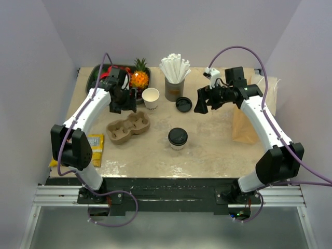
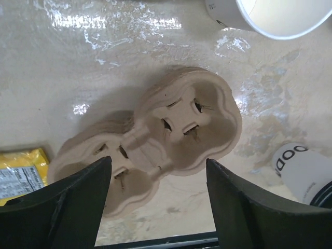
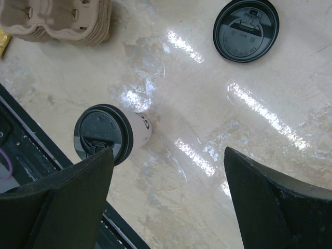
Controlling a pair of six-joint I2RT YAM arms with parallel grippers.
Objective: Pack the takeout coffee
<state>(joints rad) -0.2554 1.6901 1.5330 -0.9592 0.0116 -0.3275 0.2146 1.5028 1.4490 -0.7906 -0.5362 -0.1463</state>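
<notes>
Two grippers are in view, and neither holds anything. The left gripper (image 1: 123,104) stands with its jaws wide apart above the table (image 1: 218,150). Its wrist view looks down past both fingers (image 2: 67,207) onto the brown pulp carrier (image 2: 171,140), and no contact with it is visible. The right gripper (image 1: 203,101) is likewise spread wide, with only bare tabletop between its fingers (image 3: 270,197) in its wrist view.

The takeout coffee (image 1: 177,138) stands upright near the front middle of the table with its black lid on. It is apart from both grippers and outside the carrier (image 1: 128,126), which lies to its left with both wells unoccupied. The right wrist view shows the same cup (image 3: 104,140) from above, lid seated.

Other items noted:
- An open white cup (image 1: 151,97) stands without a lid behind the carrier, just beside the left gripper.
- A loose black lid (image 1: 183,104) lies flat between that cup and the right gripper.
- A grey cup of white straws (image 1: 175,83) stands at the back centre.
- A dark tray (image 1: 98,72) with a pineapple (image 1: 139,78) sits at the back left.
- A brown paper bag (image 1: 244,124) lies under the right arm.
- A yellow packet (image 1: 95,145) lies at the left edge.
</notes>
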